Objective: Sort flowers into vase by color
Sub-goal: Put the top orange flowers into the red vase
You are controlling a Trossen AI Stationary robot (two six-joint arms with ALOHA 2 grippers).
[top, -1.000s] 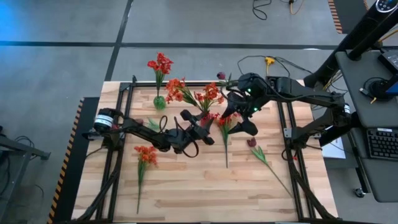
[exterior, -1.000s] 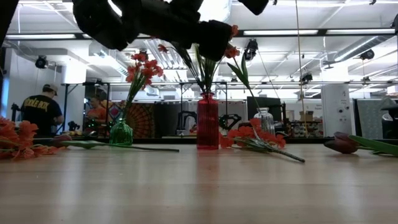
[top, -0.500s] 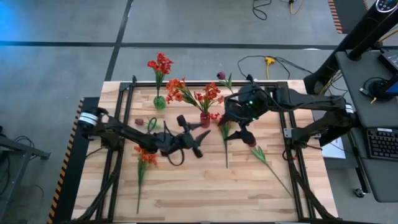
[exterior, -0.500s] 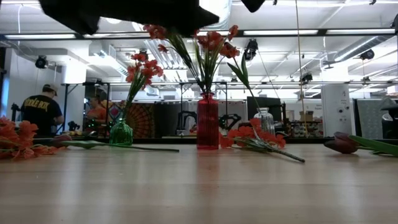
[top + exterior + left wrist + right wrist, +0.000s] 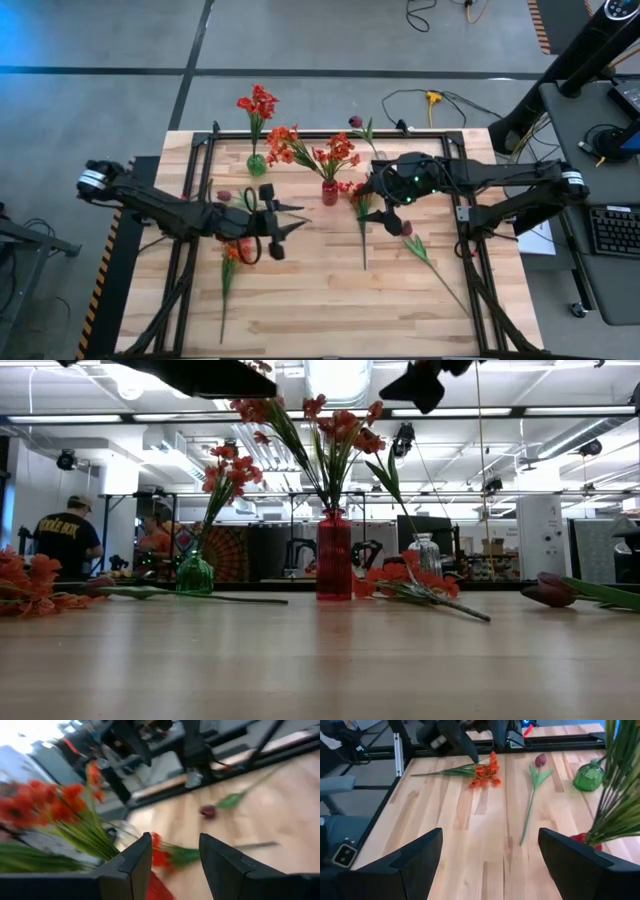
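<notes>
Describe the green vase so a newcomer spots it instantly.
Look along the far edge of the wooden table, where two coloured vases stand. The green vase is the squat, round-bellied glass one on the left arm's side, holding one red stem; the red vase beside it is taller, slimmer and holds more stems.

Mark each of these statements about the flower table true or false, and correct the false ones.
1. The red vase holds orange-red flowers. True.
2. The green vase lies tipped on its side. False: it stands upright with red flowers in it.
3. The right pincer grips a stem. False: its jaws stand open with nothing between them.
4. A maroon flower lies loose on the table on the right arm's side. True.
5. The left pincer carries an orange flower. False: its jaws are apart and hold nothing.
</notes>
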